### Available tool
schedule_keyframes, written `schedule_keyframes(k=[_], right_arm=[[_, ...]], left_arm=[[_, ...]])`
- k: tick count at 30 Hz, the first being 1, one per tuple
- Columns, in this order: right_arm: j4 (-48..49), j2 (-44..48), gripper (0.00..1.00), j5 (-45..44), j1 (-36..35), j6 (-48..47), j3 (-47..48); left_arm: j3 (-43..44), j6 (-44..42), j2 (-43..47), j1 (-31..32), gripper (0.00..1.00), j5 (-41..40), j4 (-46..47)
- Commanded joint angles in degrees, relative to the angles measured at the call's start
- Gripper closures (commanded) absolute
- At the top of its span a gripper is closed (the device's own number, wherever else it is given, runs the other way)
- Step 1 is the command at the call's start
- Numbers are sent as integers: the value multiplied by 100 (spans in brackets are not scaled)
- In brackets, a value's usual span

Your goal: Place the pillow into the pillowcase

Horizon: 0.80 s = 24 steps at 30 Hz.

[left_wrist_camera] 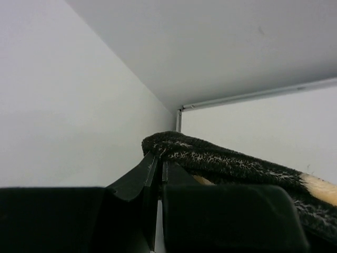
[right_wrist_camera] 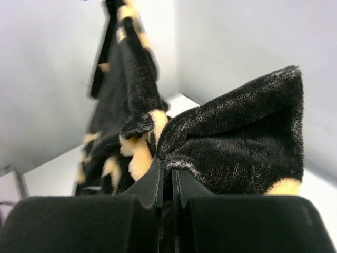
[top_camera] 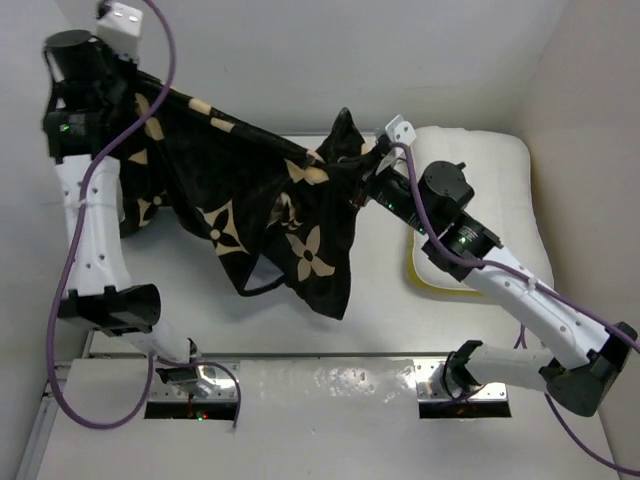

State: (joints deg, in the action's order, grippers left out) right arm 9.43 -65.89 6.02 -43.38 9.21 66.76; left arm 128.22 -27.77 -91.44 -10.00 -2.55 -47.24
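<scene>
The black pillowcase [top_camera: 250,205] with tan flower motifs hangs in the air, stretched between both grippers. My left gripper [top_camera: 125,72] is shut on its far-left corner, high near the back wall; the pinched edge shows in the left wrist view [left_wrist_camera: 210,158]. My right gripper [top_camera: 365,170] is shut on the other corner near the middle; the furry fabric [right_wrist_camera: 237,137] bunches above its fingers [right_wrist_camera: 150,182]. The white pillow [top_camera: 500,180] with yellow piping lies at the right, partly under the right arm.
White enclosure walls stand at the back, left and right. The arm bases [top_camera: 195,380] sit on the rail at the near edge. Purple cables [top_camera: 90,220] loop along both arms. The pillowcase's lower end hangs near the table [top_camera: 330,300].
</scene>
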Motion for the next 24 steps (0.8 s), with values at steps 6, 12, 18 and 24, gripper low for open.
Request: schedule_keyframes(k=[6, 12, 18, 24], right_arm=[[-1565, -1659, 52, -270, 1505, 1810, 723], [-3316, -2798, 1, -364, 2166, 2103, 1709], [-3088, -2033, 1, -1225, 2351, 1444, 655], [-3825, -1682, 100, -1778, 2816, 1171, 215]], left_arm=[[-592, -502, -2328, 903, 100, -1836, 1194], [733, 437, -3637, 1097, 9, -1233, -197], [-1747, 361, -1800, 1501, 0, -98, 1138], [-2344, 61, -1403, 2502, 92, 720, 559]])
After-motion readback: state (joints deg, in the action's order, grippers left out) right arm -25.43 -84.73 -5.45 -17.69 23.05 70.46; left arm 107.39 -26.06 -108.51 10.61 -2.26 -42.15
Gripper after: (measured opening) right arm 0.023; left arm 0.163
